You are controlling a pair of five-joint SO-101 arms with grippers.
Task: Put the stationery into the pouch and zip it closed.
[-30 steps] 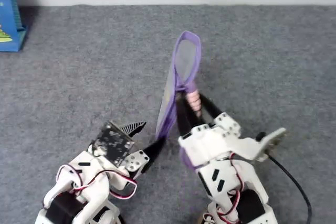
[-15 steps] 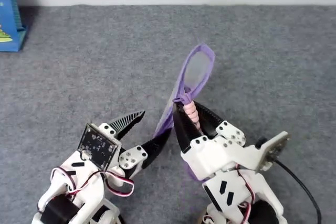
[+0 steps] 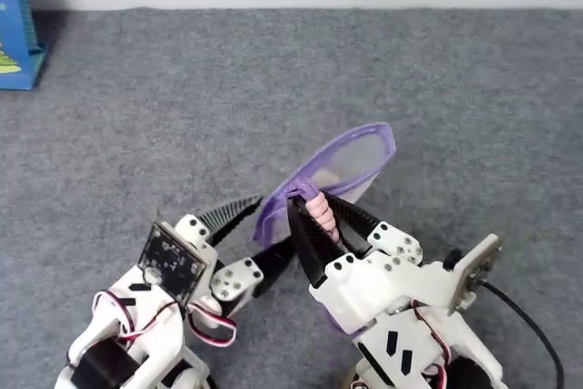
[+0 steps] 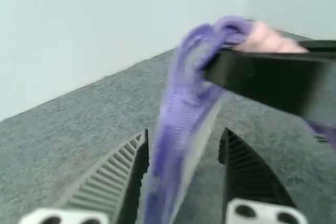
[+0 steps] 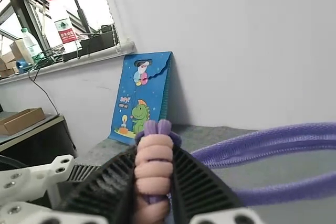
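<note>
The purple mesh pouch (image 3: 351, 159) hangs in the air between the two arms, tilted out to the right over the grey carpet. My right gripper (image 3: 310, 202) is shut on the pink ribbed zipper pull (image 3: 319, 213) at the pouch's gathered end. In the right wrist view the pull (image 5: 153, 174) is pinched between the black fingers, and the pouch's purple rim (image 5: 273, 140) runs off to one side. My left gripper (image 3: 273, 220) stands open with the pouch's near end between its fingers. The left wrist view has the purple edge (image 4: 184, 103) in the gap without either finger pressing it.
A blue gift bag (image 3: 14, 34) stands against the wall at the far left, also seen as the blue bag (image 5: 142, 98) in the right wrist view. Grey carpet (image 3: 182, 107) covers the table to the white back wall.
The pouch has swung down from pointing away to lying out toward the right. My right gripper drew back toward the arms with the pull, and the left gripper shifted slightly around the pouch's near end.
</note>
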